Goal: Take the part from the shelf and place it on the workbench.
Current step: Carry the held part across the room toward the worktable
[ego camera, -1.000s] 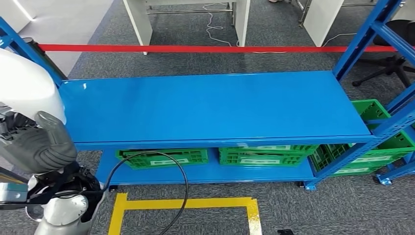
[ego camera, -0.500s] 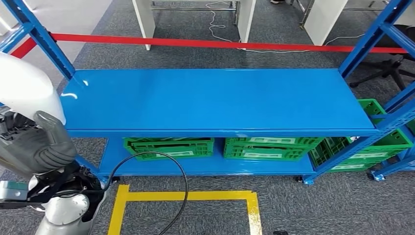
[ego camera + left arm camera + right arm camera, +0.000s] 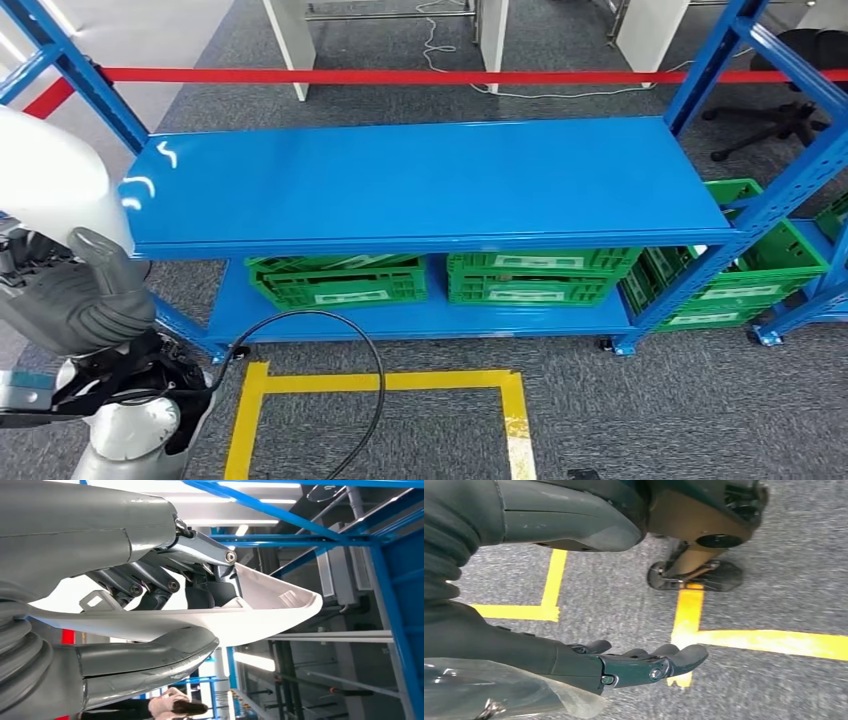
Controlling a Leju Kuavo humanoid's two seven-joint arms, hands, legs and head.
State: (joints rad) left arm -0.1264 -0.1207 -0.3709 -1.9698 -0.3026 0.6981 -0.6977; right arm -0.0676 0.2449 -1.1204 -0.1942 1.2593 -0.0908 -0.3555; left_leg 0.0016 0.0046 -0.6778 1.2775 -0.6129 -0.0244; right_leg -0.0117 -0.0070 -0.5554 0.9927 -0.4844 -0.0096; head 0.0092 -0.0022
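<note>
The part (image 3: 48, 180) is a white, smooth moulded shell at the far left of the head view. My left hand (image 3: 88, 296) grips it from below, just left of the blue shelf's top board (image 3: 430, 180), which is bare. In the left wrist view the thick grey thumb (image 3: 150, 655) presses under the white part (image 3: 260, 612) and the dark fingers (image 3: 150, 582) clamp it from the other side. My right hand (image 3: 629, 662) hangs over the grey carpet with its fingers loosely extended, holding nothing.
Green crates (image 3: 340, 282) (image 3: 540, 277) sit on the lower shelf board, with more (image 3: 745, 270) at the right. A red tape line (image 3: 400, 76) and white table legs (image 3: 285, 40) lie beyond the rack. Yellow floor tape (image 3: 380, 382) and a black cable (image 3: 372, 350) are in front.
The whole picture has shifted, so the camera has moved; the shelf now sits higher and more to the left in view. My left hand keeps its grip on the white part.
</note>
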